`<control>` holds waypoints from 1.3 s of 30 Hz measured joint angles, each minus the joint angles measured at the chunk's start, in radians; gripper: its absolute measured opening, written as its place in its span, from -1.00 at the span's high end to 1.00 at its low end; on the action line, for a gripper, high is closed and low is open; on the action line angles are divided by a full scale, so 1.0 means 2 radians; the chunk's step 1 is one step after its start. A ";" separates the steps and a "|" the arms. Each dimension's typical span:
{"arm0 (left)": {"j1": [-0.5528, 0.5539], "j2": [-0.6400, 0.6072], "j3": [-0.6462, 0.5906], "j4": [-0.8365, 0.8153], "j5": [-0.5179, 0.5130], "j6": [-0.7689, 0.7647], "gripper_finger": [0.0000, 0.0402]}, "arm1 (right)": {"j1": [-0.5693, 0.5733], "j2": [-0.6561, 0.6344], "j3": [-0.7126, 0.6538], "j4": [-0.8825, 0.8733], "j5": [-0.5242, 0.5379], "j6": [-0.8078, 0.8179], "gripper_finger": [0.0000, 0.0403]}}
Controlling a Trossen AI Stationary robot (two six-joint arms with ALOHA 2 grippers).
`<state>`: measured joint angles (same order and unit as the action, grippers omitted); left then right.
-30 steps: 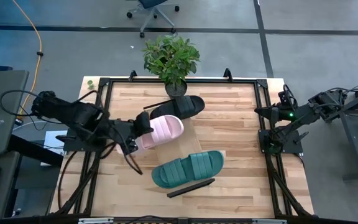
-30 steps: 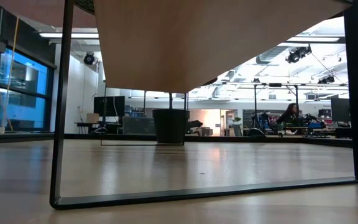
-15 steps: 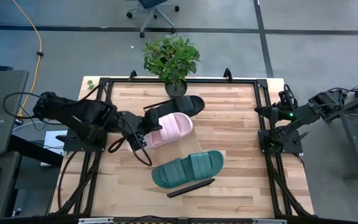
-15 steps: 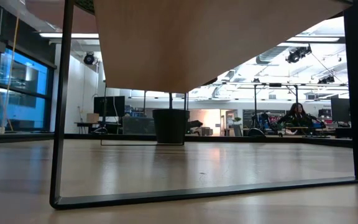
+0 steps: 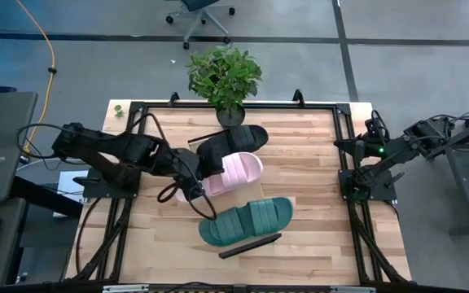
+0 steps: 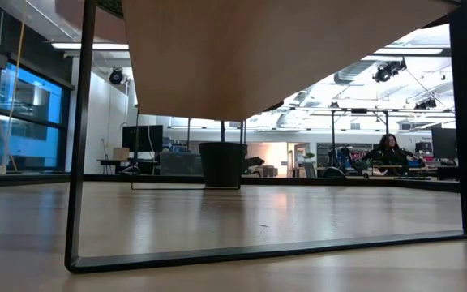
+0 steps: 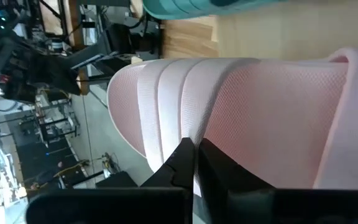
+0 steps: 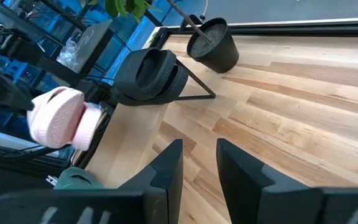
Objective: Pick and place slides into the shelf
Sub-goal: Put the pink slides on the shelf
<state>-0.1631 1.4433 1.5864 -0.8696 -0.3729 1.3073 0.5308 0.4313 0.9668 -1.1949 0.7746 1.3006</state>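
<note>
My left gripper point(image 5: 204, 169) is shut on the pale pink slide point(image 5: 238, 172), which hovers by the shelf point(image 5: 260, 189) between the other two slides. The black slide point(image 5: 234, 140) lies on the shelf's far end. The dark green slide point(image 5: 247, 220) lies on its near end. In the right wrist view the pink slide point(image 8: 58, 118) shows its textured side. My right gripper point(image 8: 197, 165) waits at the table's right edge, open and empty. My left gripper pinches the pink slide between its two fingers, where the ribbed strap point(image 7: 166, 134) meets the textured surface point(image 7: 229, 134), on the slide's long edge. The fingers slant down from the table's left. The slide is lifted clear and held roughly flat.
A potted plant point(image 5: 225, 77) stands at the table's far edge behind the black slide. The shelf's black end bars show far point(image 5: 210, 135) and near point(image 5: 251, 245). The low view looks under the shelf plank point(image 6: 282, 57). A person point(image 6: 387, 150) sits far off in the room.
My left gripper has gone toward the table's right edge, carrying the pink slide a little way within the gap between the black and green slides. It has stayed shut on the slide.
</note>
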 joint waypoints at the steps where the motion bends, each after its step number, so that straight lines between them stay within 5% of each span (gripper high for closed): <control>1: 0.000 0.006 0.008 0.000 0.001 0.003 1.00 | 0.000 0.000 0.000 0.000 0.000 0.000 0.57; 12: 0.028 0.064 0.066 -0.022 0.025 -0.001 1.00 | 0.000 0.000 0.000 0.000 0.000 -0.013 0.57; 39: 0.051 0.092 0.067 -0.024 0.059 -0.031 1.00 | 0.000 0.000 0.000 -0.018 -0.002 -0.013 0.57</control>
<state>-0.0607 1.6271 1.7212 -0.9169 -0.2558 1.2457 0.5304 0.4313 0.9668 -1.2312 0.7712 1.2747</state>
